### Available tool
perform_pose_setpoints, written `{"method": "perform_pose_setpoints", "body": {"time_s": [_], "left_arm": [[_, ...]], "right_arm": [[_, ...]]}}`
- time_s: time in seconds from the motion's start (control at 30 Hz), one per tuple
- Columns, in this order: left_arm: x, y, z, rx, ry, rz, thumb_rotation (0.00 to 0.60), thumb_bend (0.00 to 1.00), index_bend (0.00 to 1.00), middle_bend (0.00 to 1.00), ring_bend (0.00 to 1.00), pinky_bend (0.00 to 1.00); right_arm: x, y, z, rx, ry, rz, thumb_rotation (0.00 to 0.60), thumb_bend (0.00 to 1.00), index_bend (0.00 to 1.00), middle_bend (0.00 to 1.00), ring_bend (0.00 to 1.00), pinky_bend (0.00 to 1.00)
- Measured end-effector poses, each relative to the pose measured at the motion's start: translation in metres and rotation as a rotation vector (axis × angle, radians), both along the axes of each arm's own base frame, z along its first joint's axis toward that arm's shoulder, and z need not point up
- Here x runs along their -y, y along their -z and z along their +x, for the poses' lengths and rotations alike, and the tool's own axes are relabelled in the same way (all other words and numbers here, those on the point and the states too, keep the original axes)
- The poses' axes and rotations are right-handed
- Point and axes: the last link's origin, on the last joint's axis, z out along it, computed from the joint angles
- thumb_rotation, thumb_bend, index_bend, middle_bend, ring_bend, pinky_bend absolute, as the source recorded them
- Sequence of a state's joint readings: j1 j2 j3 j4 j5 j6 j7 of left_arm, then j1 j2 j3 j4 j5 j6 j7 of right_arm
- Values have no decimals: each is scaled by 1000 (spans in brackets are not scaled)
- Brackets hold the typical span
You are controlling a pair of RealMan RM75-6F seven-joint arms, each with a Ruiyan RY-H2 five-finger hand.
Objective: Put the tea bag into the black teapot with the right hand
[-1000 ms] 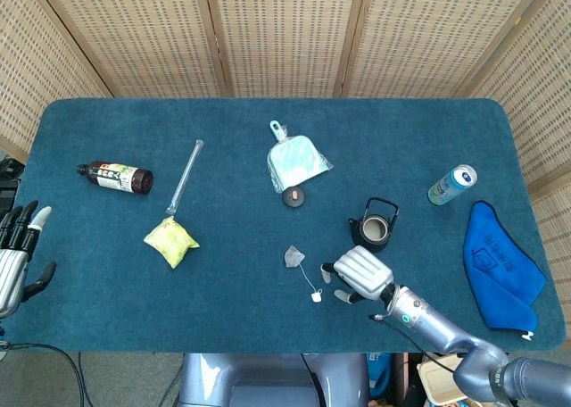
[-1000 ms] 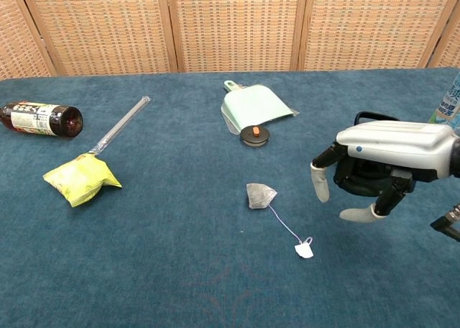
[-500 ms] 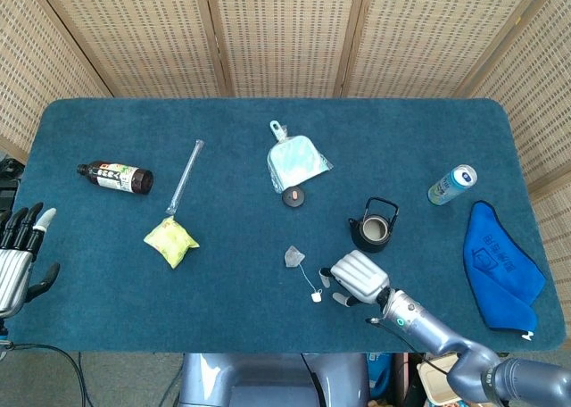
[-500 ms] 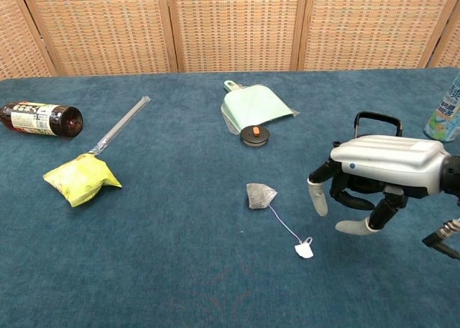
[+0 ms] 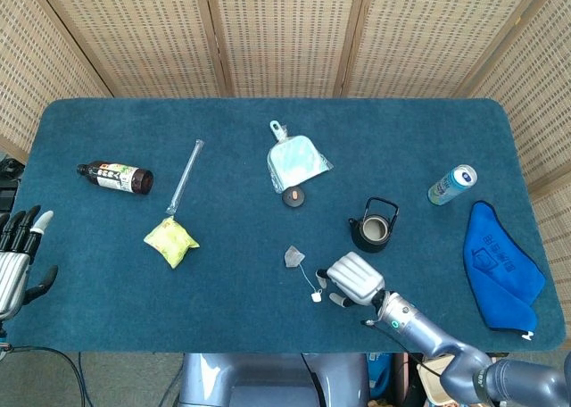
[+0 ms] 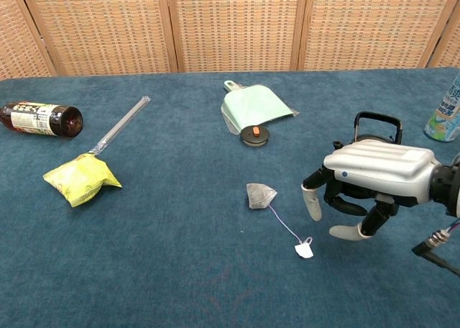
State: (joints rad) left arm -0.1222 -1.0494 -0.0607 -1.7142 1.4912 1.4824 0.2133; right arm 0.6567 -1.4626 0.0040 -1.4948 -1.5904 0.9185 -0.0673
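The tea bag (image 5: 293, 256) (image 6: 260, 195) lies flat on the blue cloth, its string running to a white tag (image 5: 316, 295) (image 6: 305, 250). The black teapot (image 5: 373, 228) (image 6: 374, 127) stands open behind my right hand, its handle up. My right hand (image 5: 355, 278) (image 6: 375, 173) hovers palm down just right of the tag, fingers (image 6: 312, 201) apart and pointing down, holding nothing. The teapot's lid (image 5: 293, 195) (image 6: 254, 135), with an orange knob, sits apart near the dustpan. My left hand (image 5: 18, 255) hovers open at the table's left edge.
A pale green dustpan (image 5: 294, 161) lies at the back centre. A brown bottle (image 5: 114, 176), a clear rod (image 5: 186, 177) and a yellow snack bag (image 5: 170, 239) are on the left. A drink can (image 5: 451, 185) and a blue cloth (image 5: 500, 266) lie on the right.
My right hand has moved lower, with barely any sideways movement. My left hand has slid slightly lower in the head view.
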Motion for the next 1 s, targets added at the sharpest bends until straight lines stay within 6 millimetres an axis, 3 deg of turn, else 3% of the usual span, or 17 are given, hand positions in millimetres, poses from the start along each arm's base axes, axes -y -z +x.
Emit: {"method": "perform_pose_setpoints", "body": {"time_s": [1.0], "left_arm": [[3,2,-7,17,-23,-10,600,378,0,0,0,0]], "right_arm": [[-3,27,-4,-57,-68,-10,600,425,535,913,959,989]]}}
